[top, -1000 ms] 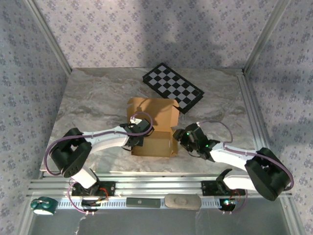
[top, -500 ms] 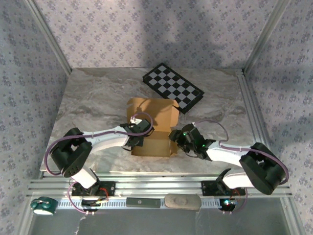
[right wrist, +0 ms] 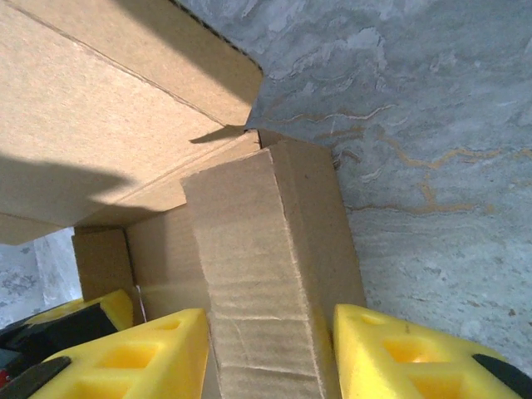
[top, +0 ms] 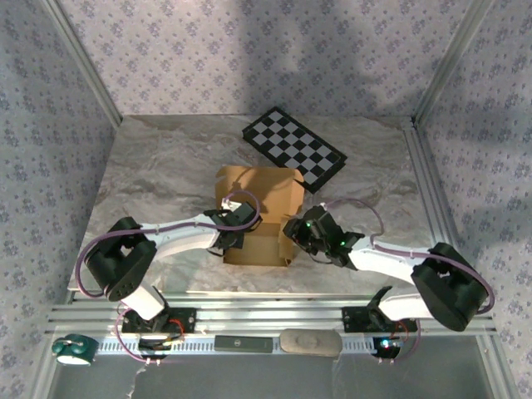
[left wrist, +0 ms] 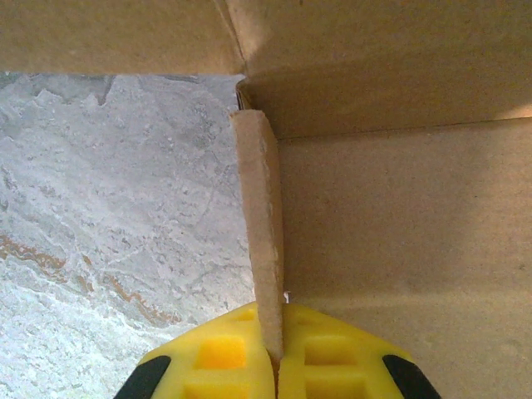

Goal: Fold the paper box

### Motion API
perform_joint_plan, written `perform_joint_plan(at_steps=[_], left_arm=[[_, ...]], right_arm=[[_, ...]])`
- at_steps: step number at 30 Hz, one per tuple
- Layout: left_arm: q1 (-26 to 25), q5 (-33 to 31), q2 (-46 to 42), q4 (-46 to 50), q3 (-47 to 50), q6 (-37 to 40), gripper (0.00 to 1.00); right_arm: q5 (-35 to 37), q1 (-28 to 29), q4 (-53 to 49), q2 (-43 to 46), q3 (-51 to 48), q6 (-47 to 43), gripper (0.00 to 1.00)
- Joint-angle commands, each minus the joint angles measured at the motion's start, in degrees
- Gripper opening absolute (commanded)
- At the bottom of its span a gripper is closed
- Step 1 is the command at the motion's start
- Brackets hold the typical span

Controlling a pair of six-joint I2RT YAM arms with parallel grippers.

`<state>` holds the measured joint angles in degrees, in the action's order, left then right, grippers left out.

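left gripper (left wrist: 277,359) clamped on left wall of paper box (top: 264,193). right gripper (right wrist: 270,332) straddles its right wall, fingers either side; can't tell if it's gripping.

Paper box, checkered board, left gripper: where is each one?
paper box (top: 264,189), top external view, on its far panel.
checkered board (top: 293,150), top external view, on its middle squares.
left gripper (left wrist: 277,356), left wrist view, between the yellow fingertips pinching a box wall.
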<state>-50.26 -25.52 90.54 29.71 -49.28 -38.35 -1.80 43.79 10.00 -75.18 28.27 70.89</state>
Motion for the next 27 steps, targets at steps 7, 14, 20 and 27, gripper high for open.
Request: perform_joint_plan(at_steps=[7,14,20,27], left_arm=[[0.5,-0.4,0.3,-0.1,0.1,1.1,0.0],[0.5,-0.4,0.5,-0.1,-0.2,1.3,0.0],[0.5,-0.3,0.4,-0.1,-0.5,1.3,0.0],[0.5,-0.3,0.5,0.1,-0.8,1.3,0.0]], right_arm=[[2.1,1.0,-10.6,0.7,3.7,-4.5,0.45],[1.6,0.8,-11.7,1.4,4.3,-6.0,0.45],[0.8,0.9,-11.7,1.6,4.0,-6.2,0.42],[-0.1,1.3,-14.4,-0.9,6.0,-8.1,0.41]])
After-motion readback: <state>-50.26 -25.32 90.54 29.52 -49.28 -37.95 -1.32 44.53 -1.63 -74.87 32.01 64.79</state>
